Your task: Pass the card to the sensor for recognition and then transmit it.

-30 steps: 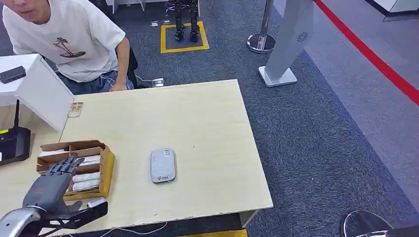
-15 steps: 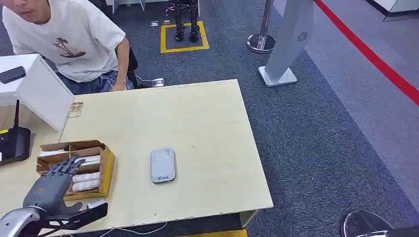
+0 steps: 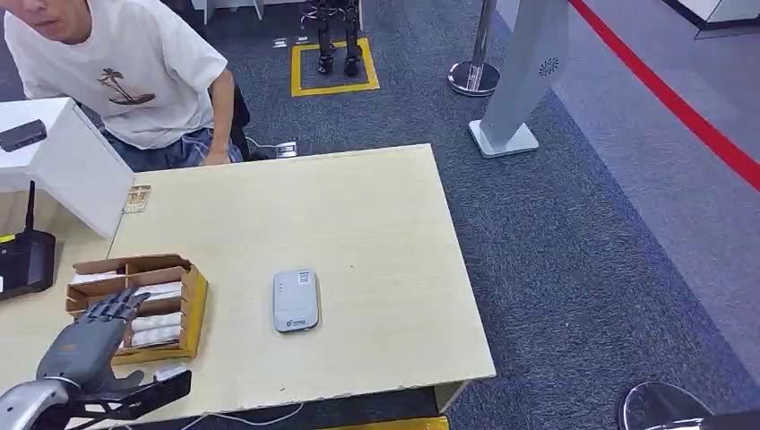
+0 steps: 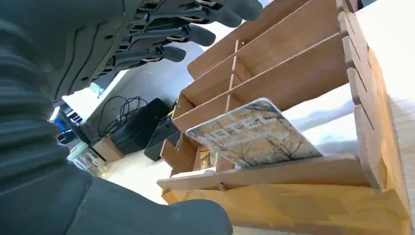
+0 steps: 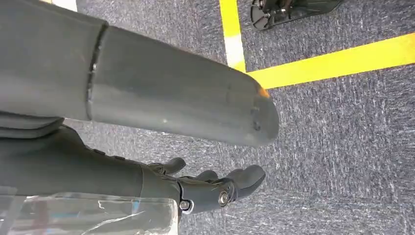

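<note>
Nearest the robot, at the counter's (image 3: 376, 224) front left corner, the left hand (image 3: 85, 336) hovers over the wooden card box (image 3: 184, 309), fingers spread and grasping nothing. From the left wrist view the dark fingers (image 4: 195, 34) reach out above the box's (image 4: 303, 63) slotted dividers, apart from the wood, and a card (image 4: 252, 134) printed with a bare-tree pattern leans tilted in one slot, resting against the divider in front of it. Soft white bundles lie in the box compartments seen from the head view. The right hand (image 5: 195, 188) hangs over grey carpet (image 5: 342, 147) with yellow floor lines, its fingers loosely curled around nothing. Just right of the box, near the counter's middle, lies the grey sensor (image 3: 296, 300), flat and well apart from the hand. Farther back, at the counter's left rear, stands a white box (image 3: 72, 166), with a black device (image 3: 22, 260) beside it. Behind the far edge a person (image 3: 125, 76) in a white T-shirt leans in.
</note>
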### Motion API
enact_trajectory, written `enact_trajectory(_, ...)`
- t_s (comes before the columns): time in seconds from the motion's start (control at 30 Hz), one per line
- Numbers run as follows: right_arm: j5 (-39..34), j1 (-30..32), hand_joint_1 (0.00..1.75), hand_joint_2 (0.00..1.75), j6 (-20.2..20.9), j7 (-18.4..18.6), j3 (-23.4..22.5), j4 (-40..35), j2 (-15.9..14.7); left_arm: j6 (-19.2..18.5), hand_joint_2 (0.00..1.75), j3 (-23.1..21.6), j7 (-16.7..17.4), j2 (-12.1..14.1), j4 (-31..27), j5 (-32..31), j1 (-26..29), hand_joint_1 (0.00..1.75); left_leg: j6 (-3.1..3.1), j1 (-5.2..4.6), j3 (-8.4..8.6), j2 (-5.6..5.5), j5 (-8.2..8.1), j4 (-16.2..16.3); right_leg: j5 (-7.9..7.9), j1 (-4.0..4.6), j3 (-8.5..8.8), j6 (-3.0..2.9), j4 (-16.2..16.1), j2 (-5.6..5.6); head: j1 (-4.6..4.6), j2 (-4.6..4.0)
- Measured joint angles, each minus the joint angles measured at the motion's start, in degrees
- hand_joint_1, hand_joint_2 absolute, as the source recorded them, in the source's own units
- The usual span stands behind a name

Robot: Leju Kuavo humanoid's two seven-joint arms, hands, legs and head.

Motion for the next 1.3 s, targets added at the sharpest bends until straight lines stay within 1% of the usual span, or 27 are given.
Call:
enact_trajectory(0.23,0.07,0.02,0.0,1.75,0.0,0.0,0.0,0.0,0.0,-0.31,1.75,0.85,0.11,0.0,0.0,-0.15,1.11,0.0,0.0,0.0,0.0,-0.01,0.0,0.0,0.0,0.0,0.0,0.0,0.0,0.0,0.02,0.0)
enact_trajectory(1.2,0.11,0.01,0.0,1.75,0.0,-0.02,0.0,0.0,-0.02,-0.59,1.75,1.22,0.0,-0.02,0.0,-0.24,1.16,0.0,0.0,0.0,0.0,-0.01,0.0,0.0,0.0,0.0,0.0,0.0,0.0,0.0,0.0,0.0)
enact_trajectory(1.23,0.11,0.01,0.0,1.75,0.02,-0.02,0.0,0.0,-0.02,-0.59,1.75,1.22,0.0,-0.02,0.0,-0.24,1.16,1.15,0.0,0.0,0.0,-0.01,0.0,0.0,0.0,0.0,0.0,0.0,0.0,0.0,0.0,0.0)
enact_trajectory(1.27,0.11,0.01,0.0,1.75,0.02,-0.02,0.0,0.0,-0.02,-0.59,1.75,1.22,0.0,-0.02,0.0,-0.24,1.16,1.75,0.0,0.0,0.0,-0.01,0.0,0.0,0.0,0.0,0.0,0.0,0.0,0.0,0.0,-0.02)
enact_trajectory(1.3,0.11,0.01,0.0,1.75,0.02,-0.02,0.0,0.0,-0.02,-0.59,1.75,1.22,0.0,-0.04,0.0,-0.26,1.16,1.75,0.0,0.0,0.0,-0.01,0.0,0.0,0.0,0.0,0.0,0.0,0.0,0.0,0.0,0.0)
